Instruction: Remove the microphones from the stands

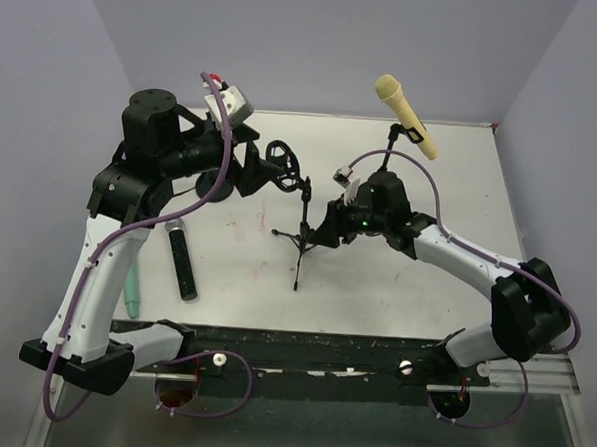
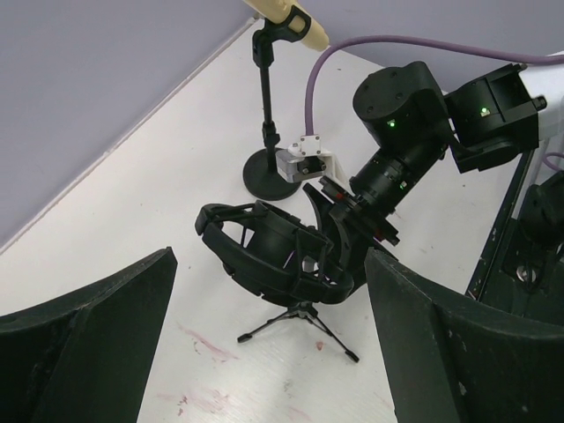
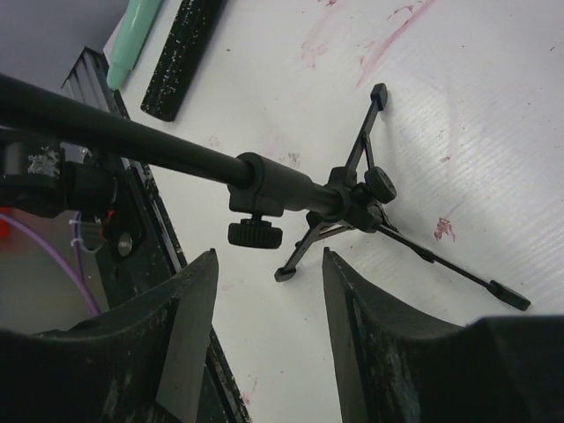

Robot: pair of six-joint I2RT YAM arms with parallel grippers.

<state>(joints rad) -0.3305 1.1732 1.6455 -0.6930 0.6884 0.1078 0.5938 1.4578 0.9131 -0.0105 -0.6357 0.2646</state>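
Yellow microphone (image 1: 405,116) sits tilted in the clip of the round-base stand (image 2: 269,176), upper centre-right of the top view. Jaws of the left gripper (image 2: 269,264) are spread wide, empty, facing the shock mount (image 2: 273,251) on the tripod stand (image 3: 352,203). The right gripper (image 3: 269,264) is only part open, empty, beside the tripod's pole. Judged rigid, light, smooth-bodied. Best hold is mid-barrel, between clip and head; the stand may tip.

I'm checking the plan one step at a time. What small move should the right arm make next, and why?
Probably ease the right claw forward so the pole sits between its fingers: the pole crosses just beyond the open fingertips, and the left claw, also open, faces the mount, so nothing grips the pole yet.
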